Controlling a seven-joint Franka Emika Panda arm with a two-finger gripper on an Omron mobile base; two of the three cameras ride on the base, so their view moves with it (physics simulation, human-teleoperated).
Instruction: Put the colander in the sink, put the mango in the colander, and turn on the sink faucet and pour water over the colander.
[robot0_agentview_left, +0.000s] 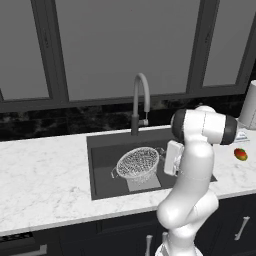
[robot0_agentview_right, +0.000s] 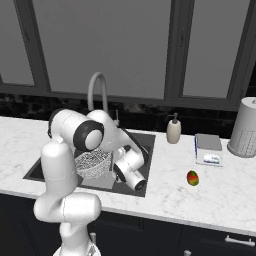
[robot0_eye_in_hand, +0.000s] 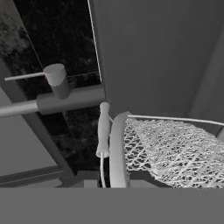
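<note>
Closest to the hand camera was the round white-silver wire-mesh colander (robot0_eye_in_hand: 170, 148), its rim and one small side handle right before the lens. It sat in the large dark grey recessed sink (robot0_agentview_left: 100, 170), over the lighter square at the bottom, tilted slightly, and held nothing. Whether the claw was clenched on that rim or released, I could not tell: its tips were not visible. The tall grey gooseneck sink faucet (robot0_agentview_left: 141, 95) stood behind the basin with no water running.

The small oval red-orange mango (robot0_agentview_right: 192, 177) lay on the white marble bench (robot0_agentview_left: 45, 175), well apart from the sink on its right side, near a small white box (robot0_agentview_right: 208, 150), a white soap pump bottle (robot0_agentview_right: 173, 131) and a pale cylindrical canister (robot0_agentview_right: 245, 127).

By my judgement the first step looked about done and the fruit came next. A tilted colander could tip if the claw dragged its rim when drawing away. The rounded mango could roll off under a poorly centred grip, and the arm swinging right might clip the pump bottle.
</note>
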